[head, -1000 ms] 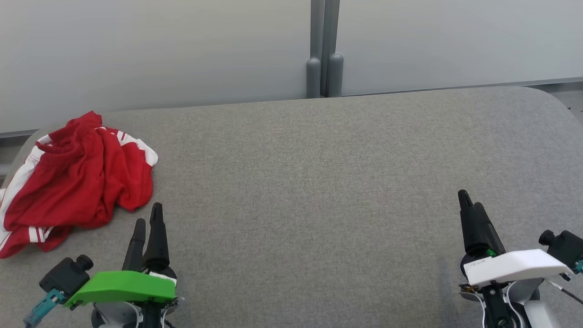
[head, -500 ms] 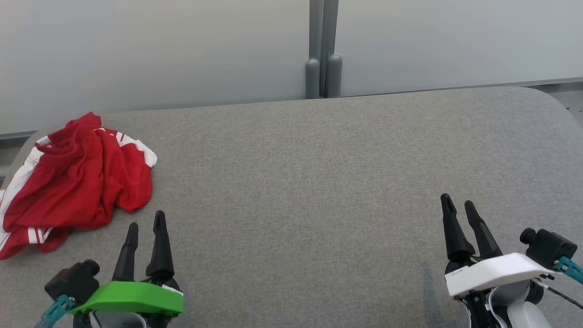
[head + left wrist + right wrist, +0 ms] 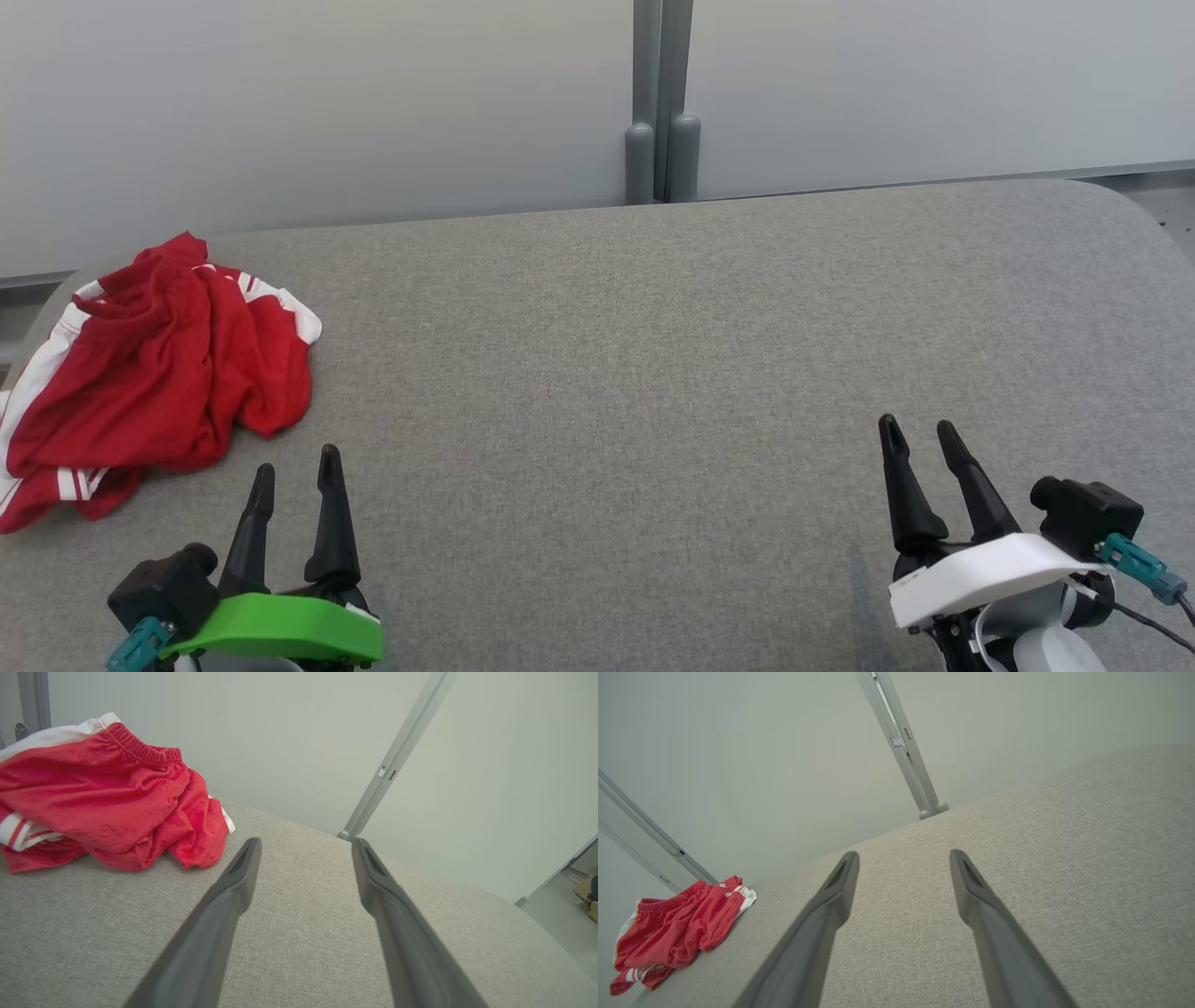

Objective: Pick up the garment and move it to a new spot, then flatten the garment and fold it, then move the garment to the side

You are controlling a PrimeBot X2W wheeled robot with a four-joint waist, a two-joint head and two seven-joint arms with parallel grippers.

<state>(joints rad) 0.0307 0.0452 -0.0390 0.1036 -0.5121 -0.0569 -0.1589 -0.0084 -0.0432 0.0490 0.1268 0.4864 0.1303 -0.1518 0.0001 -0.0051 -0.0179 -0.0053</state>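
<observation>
The left gripper (image 3: 296,459) sits at about 7 o'clock in the head view, its two long dark fingers spread apart with nothing between them. A green cover (image 3: 280,630) caps its wrist. In the left wrist view the same gripper (image 3: 304,842) shows its fingers wide, with bare grey cloth in the gap.

The right gripper (image 3: 916,424) sits at about 5 o'clock in the head view, also with its fingers parted and holding nothing. A white cover (image 3: 990,574) caps its wrist. In the right wrist view this gripper (image 3: 903,854) points across bare surface.

Both grippers hover low over a table (image 3: 607,373) covered in grey woven fabric with rounded corners.

The garment, a pair of red shorts (image 3: 159,383) with white side stripes, lies crumpled in a heap at about 9 o'clock in the head view, near the table's left edge. It lies at about 11 o'clock from the left gripper, near it but not touching. In the left wrist view the shorts (image 3: 103,793) lie at 10 o'clock, elastic waistband uppermost. In the right wrist view the shorts (image 3: 677,926) lie well apart at 8 o'clock.

Behind the table stands a pale wall, with a grey post (image 3: 661,103) at 12 o'clock in the head view.
</observation>
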